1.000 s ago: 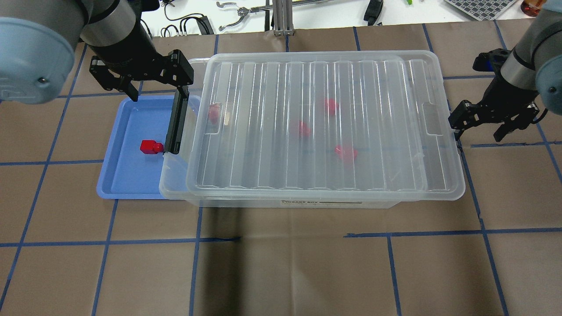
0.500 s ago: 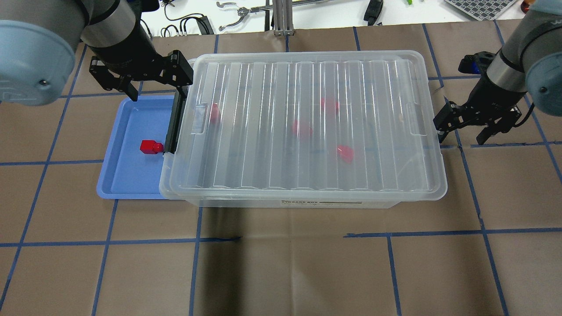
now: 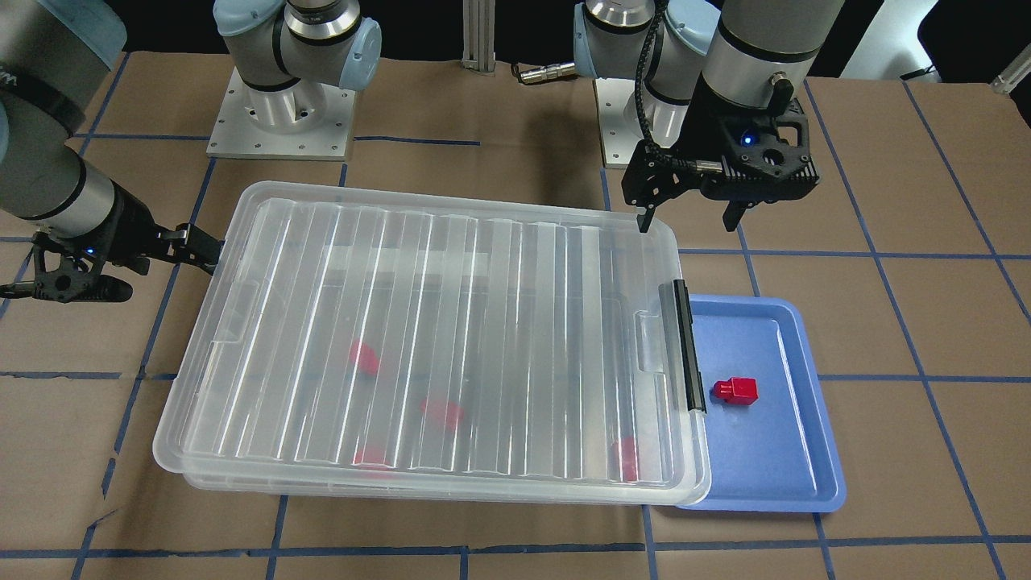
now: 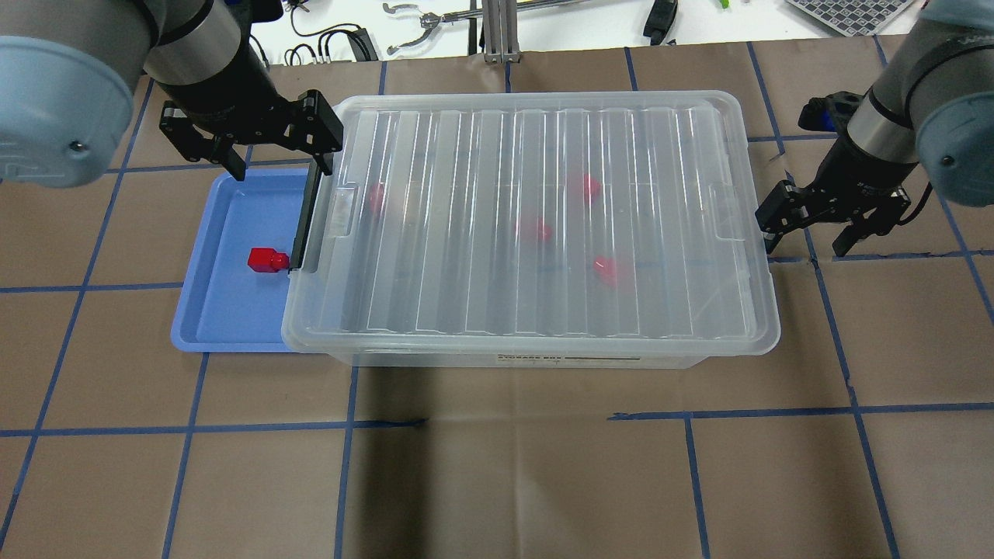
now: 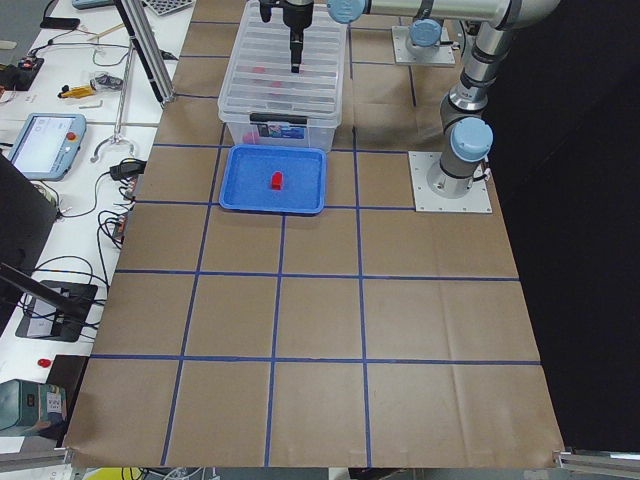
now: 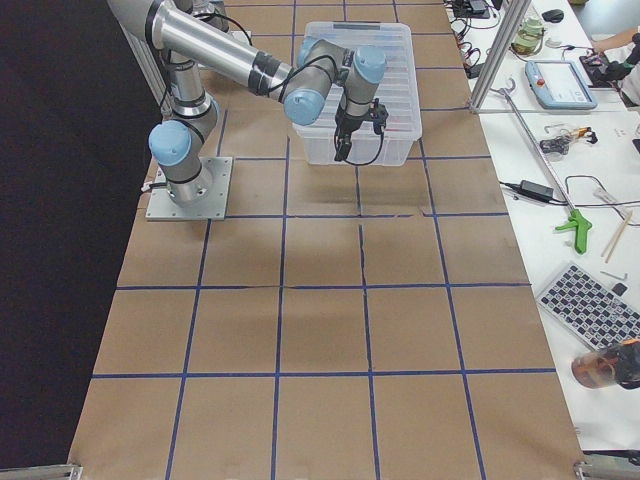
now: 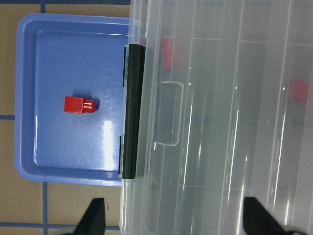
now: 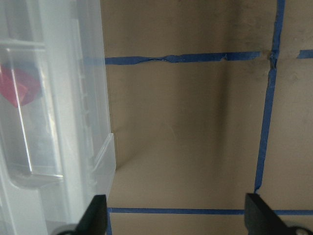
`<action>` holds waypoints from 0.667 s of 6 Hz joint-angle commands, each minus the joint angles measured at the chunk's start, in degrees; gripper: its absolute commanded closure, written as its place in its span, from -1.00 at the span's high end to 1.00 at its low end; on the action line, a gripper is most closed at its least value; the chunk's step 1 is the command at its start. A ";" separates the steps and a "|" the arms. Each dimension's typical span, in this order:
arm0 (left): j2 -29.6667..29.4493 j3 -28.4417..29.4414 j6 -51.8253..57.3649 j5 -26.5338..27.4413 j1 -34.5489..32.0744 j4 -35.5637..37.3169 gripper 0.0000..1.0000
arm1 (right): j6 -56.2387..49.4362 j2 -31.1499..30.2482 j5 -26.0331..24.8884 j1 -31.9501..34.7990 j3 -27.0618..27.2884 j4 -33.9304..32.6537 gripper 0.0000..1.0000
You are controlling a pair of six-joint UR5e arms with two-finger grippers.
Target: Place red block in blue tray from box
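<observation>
Box lid (image 4: 536,217) slid toward blue tray (image 4: 225,310), left claw (image 4: 278,159) still open, right claw (image 4: 805,247) still open

Box (image 4: 466,359): mid-table (image 4: 497,466), long side running left to right; lid (image 4: 481,272) on top.
Tray (image 4: 233,310): at box's left end, right edge under box rim.
Block (image 4: 266,259): in tray, near latch bar (image 4: 308,213), apart from it.
Other blocks (image 4: 534,230): four in box, under lid.
Left gripper (image 4: 281,167): over middle of box's left end.
Right gripper (image 4: 805,247): just beside box's right end.
</observation>
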 commanded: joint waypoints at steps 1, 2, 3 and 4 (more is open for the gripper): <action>-0.12 0.00 1.80 -0.07 0.72 0.00 0.97 | -0.22 -0.09 -0.52 0.04 -0.48 -0.17 1.00; -0.21 0.00 1.89 -0.07 0.73 0.00 0.97 | -0.49 -0.96 -0.70 0.04 -3.79 0.00 1.00; -0.12 0.00 1.89 0.02 0.73 0.00 0.97 | -0.05 -0.97 -0.70 0.13 -8.79 3.74 1.00; -0.12 0.00 1.89 -0.07 0.73 0.00 0.97 | 0.12 -0.71 -0.09 0.30 -13.54 7.44 1.00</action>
